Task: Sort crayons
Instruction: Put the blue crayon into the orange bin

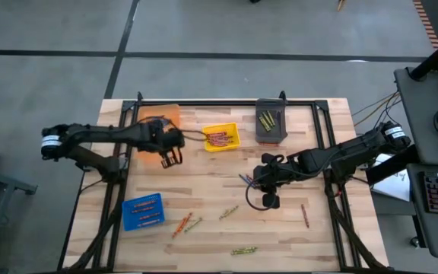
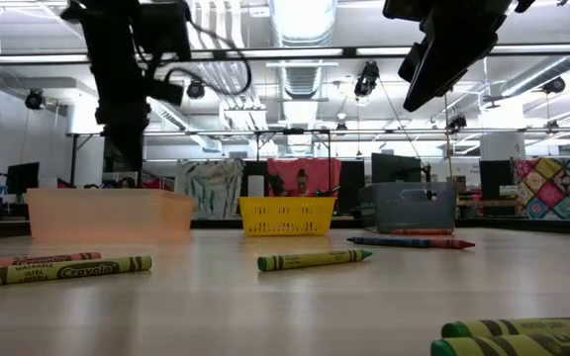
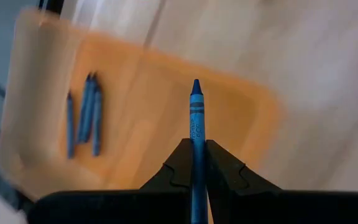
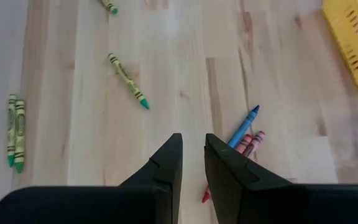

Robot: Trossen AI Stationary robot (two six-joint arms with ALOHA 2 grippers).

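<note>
Clamped between my left pincer's [image 3: 197, 163] fingers is a blue crayon [image 3: 196, 115], long axis running straight out past the tips, point forward. Below and ahead of it sits the orange bin [image 3: 229, 112] near the counter's [image 1: 226, 171] far-left corner, with a few more blue crayons [image 3: 86, 118] already lying in it. I judge the drop turns on this: the pincer hangs over the bin's near rim, so the crayon should be carried a little farther in before release.

My right pincer [image 4: 191, 162] hovers near the counter's middle, jaws slightly parted and holding nothing. A blue crayon [image 4: 244, 126] and two red ones [image 4: 252, 142] lie just beside its tip, slanting away from it; the right arm is clearly the nearer one for those. Green crayons [image 4: 129, 81] lie scattered toward the near edge.

From the low view I can read "Crayola" on the wrapper of a crayon [image 2: 62, 268] on the counter.
</note>
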